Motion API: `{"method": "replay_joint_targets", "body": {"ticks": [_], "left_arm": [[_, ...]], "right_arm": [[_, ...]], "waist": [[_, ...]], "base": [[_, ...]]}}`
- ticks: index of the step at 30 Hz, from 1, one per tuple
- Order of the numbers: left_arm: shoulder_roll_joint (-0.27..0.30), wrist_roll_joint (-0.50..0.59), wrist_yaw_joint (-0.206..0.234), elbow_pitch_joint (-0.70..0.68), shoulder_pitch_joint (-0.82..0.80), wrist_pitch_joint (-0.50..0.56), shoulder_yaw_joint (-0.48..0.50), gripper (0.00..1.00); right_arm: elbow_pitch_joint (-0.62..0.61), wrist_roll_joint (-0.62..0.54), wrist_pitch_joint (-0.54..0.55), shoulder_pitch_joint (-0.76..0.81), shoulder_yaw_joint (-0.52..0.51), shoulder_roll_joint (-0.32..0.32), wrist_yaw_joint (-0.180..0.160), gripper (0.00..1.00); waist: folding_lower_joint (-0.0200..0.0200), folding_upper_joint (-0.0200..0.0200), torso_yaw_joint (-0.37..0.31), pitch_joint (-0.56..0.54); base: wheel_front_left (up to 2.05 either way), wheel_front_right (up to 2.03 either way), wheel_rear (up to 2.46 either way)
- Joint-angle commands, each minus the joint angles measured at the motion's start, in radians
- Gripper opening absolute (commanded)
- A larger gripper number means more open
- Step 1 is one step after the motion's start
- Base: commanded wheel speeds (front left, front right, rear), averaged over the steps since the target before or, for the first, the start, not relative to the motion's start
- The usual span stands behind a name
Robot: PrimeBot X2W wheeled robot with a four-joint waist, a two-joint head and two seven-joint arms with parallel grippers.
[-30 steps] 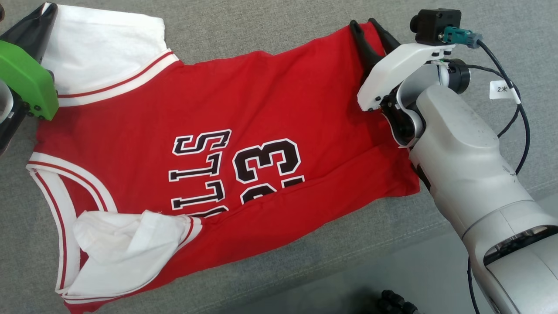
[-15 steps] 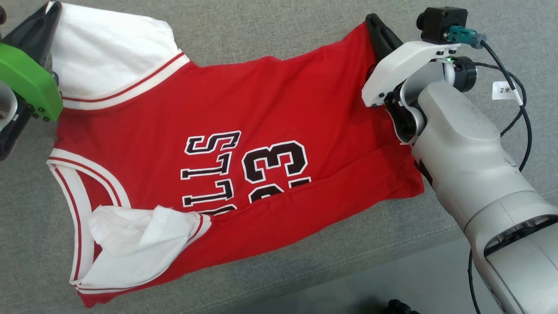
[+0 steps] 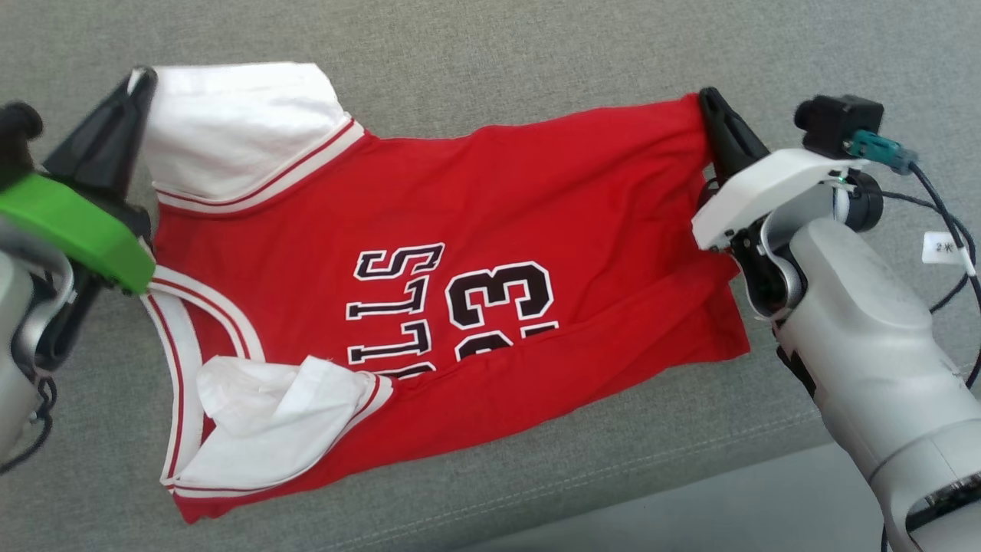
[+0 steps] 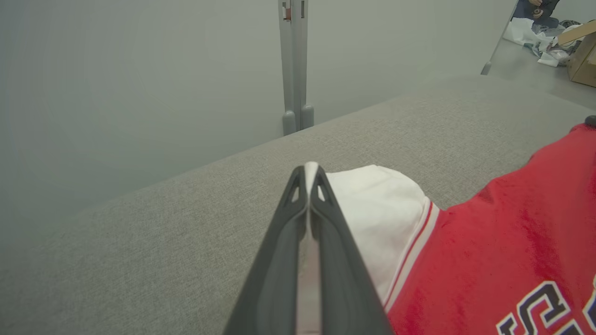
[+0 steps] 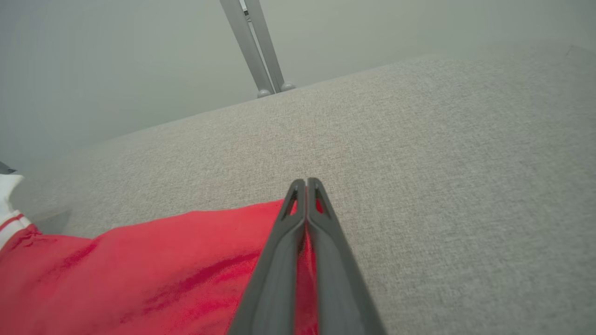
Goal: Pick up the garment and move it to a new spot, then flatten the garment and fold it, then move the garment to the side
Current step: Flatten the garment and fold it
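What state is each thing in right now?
jersey, spread front up on the grey cushion, near edge folded over part of the lettering
left gripper, shut on the jersey's far sleeve
right gripper, shut on the jersey's hem corner
near sleeve, crumpled

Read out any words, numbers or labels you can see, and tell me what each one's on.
"LLS", sideways, further letters hidden under a fold: red jersey.
"3", plus a second digit half hidden by the fold: same jersey.
"2", rest too small to read: white cable tag.
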Motion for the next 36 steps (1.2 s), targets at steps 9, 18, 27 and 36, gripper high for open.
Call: {"method": "replay_joint_targets", "body": {"ticks": [9,18,27,36], "left_arm": [[-0.041,0.107,0.056,-0.252,0.391,-0.003,0.258,0.0],[-0.167,0.206,0.029,-0.379,0.671,-0.003,0.441,0.0],[-0.298,0.276,-0.007,-0.384,0.828,-0.003,0.507,0.0],[-0.38,0.354,-0.02,-0.274,0.891,-0.003,0.502,0.0]], "right_arm": [[-0.14,0.092,-0.005,0.197,-0.023,-0.094,0.0,0.0],[-0.252,0.107,-0.005,0.312,-0.097,-0.129,0.0,0.0],[-0.38,0.158,-0.005,0.488,-0.125,-0.173,0.0,0.0],[-0.395,0.204,-0.005,0.582,-0.13,-0.199,0.0,0.0]], "waist": [[0.0,0.0,0.087,-0.079],[0.0,0.0,0.143,-0.126],[0.0,0.0,0.191,-0.177],[0.0,0.0,0.202,-0.2]], "base": [[0.0,0.0,0.0],[0.0,0.0,0.0],[0.0,0.0,0.0],[0.0,0.0,0.0]]}}
